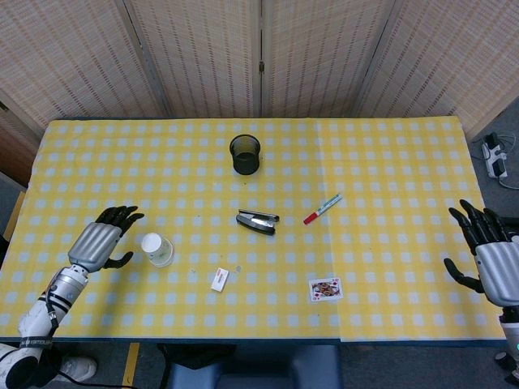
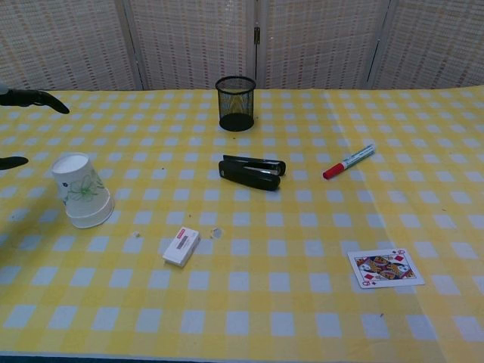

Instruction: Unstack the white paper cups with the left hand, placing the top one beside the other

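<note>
The stacked white paper cups [image 1: 157, 249] [image 2: 80, 190] stand upside down on the left part of the yellow checked table, with a green leaf print on the side. My left hand [image 1: 102, 241] hovers just left of them, fingers apart, holding nothing and not touching the cups. In the chest view only its dark fingertips [image 2: 34, 97] show at the left edge. My right hand [image 1: 496, 261] is at the table's far right edge, fingers spread and empty.
A black mesh pen cup [image 1: 245, 154] stands at centre back. A black stapler [image 1: 257, 221], a red marker [image 1: 322, 208], a small white eraser [image 1: 220, 279] and a playing card [image 1: 325, 288] lie across the middle and front of the table [image 1: 389, 178].
</note>
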Tool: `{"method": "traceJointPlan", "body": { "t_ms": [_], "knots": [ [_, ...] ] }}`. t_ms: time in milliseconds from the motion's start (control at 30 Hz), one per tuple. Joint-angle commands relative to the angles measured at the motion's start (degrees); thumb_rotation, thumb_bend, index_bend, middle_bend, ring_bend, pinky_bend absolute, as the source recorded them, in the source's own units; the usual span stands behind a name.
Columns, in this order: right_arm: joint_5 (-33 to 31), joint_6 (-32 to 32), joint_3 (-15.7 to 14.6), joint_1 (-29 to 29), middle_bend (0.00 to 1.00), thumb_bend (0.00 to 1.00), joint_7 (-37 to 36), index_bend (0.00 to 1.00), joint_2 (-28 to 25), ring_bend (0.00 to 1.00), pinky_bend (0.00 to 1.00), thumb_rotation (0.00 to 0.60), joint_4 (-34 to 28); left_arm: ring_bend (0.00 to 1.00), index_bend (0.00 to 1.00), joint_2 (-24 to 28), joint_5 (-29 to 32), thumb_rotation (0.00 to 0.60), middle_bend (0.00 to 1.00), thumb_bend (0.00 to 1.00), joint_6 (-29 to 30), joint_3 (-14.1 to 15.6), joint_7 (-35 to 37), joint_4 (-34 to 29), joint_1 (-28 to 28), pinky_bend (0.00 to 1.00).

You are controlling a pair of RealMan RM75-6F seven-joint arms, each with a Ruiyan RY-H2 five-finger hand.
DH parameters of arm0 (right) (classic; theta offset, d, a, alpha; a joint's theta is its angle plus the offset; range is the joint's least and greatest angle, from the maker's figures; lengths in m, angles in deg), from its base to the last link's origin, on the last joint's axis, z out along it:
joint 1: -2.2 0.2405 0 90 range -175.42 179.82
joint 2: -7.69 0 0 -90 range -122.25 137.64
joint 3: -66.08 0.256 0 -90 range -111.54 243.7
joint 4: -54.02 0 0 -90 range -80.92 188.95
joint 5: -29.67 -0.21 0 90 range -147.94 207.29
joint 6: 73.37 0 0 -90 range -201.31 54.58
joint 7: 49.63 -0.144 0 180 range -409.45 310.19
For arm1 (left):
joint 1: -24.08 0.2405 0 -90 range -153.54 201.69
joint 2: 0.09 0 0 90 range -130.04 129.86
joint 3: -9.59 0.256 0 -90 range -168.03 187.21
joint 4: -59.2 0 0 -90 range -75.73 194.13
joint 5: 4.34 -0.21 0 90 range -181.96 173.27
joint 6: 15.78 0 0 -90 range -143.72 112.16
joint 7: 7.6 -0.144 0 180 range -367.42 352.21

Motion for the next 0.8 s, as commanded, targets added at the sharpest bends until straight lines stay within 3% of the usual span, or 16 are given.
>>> {"method": "traceJointPlan", "body": {
  "t_ms": [33, 800],
  "knots": [
    [-0.13, -0.15, -0.02, -0.04, 0.03, 0.36, 0.1, 0.06, -0.13, 0.09, 0.06, 0.6, -0.17, 0.04, 0.15, -0.07, 1.57, 0.6, 0.07, 0.4, -1.74, 0.28, -0.98, -0.05, -1.25, 0.09],
    [-0.52, -1.12, -0.3, -0.02, 0.03, 0.36, -1.37, 0.06, 0.83, 0.08, 0.06, 0.6, 1.21, 0.06, 0.24, -2.94, 6.73, 0.6, 0.07, 0.4, -4.66, 1.54, -1.63, 1.0, -4.4, 0.1]
  ]
}}
